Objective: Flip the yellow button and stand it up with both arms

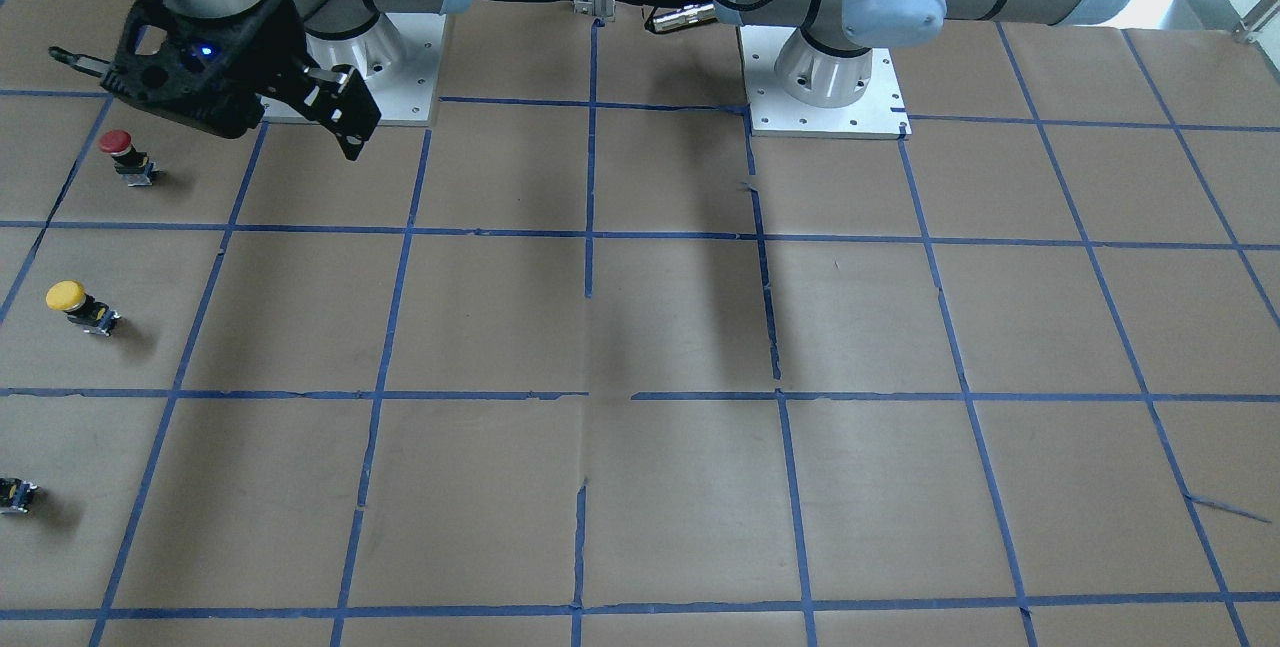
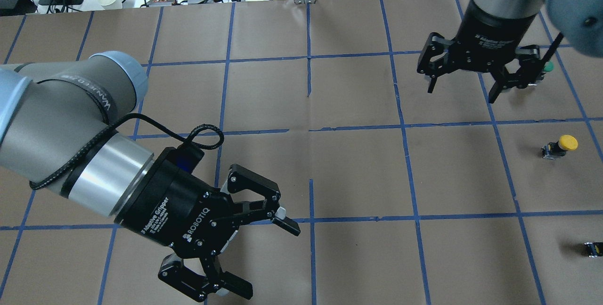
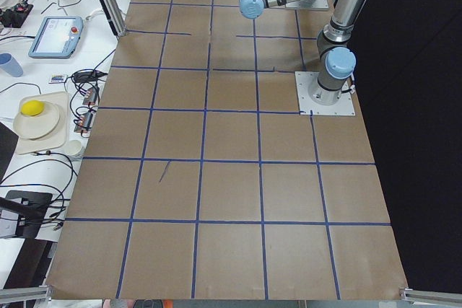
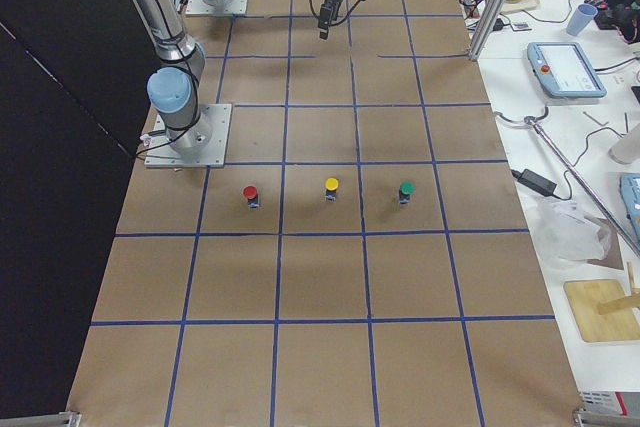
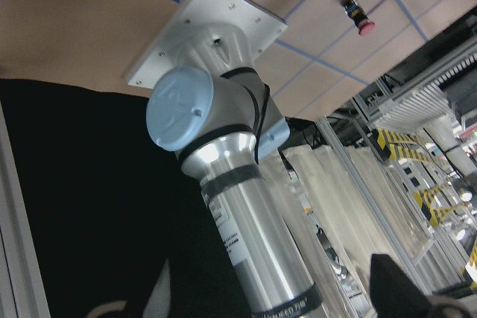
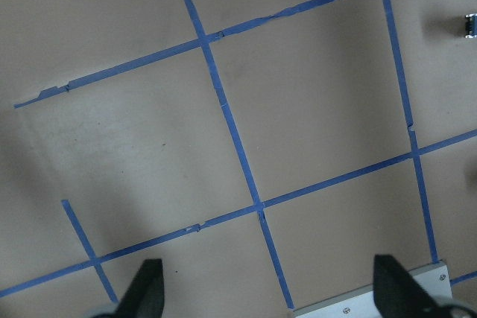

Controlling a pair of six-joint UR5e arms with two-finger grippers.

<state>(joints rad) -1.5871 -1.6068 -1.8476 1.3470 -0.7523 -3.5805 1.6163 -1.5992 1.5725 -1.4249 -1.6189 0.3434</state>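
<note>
My feeds show a robotics lab. 2 arms (image 4: 163, 27) stand bolted to a table (image 4: 330, 287) gridded with blue tape (image 4: 230, 235), a teach pendant (image 4: 565, 69) lying beside it.

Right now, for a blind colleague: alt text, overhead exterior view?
A yellow-capped button sits ungripped at right on the brown table. The black right gripper hangs open at upper right; the open left gripper fills lower left.

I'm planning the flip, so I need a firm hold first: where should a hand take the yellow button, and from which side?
Take the yellow button by its short black-and-grey body, coming in level from the side. It seems to stand cap-up, and the round cap overhangs the body, so a top-down grasp would meet only the dome. The open right hand is nearer.
</note>
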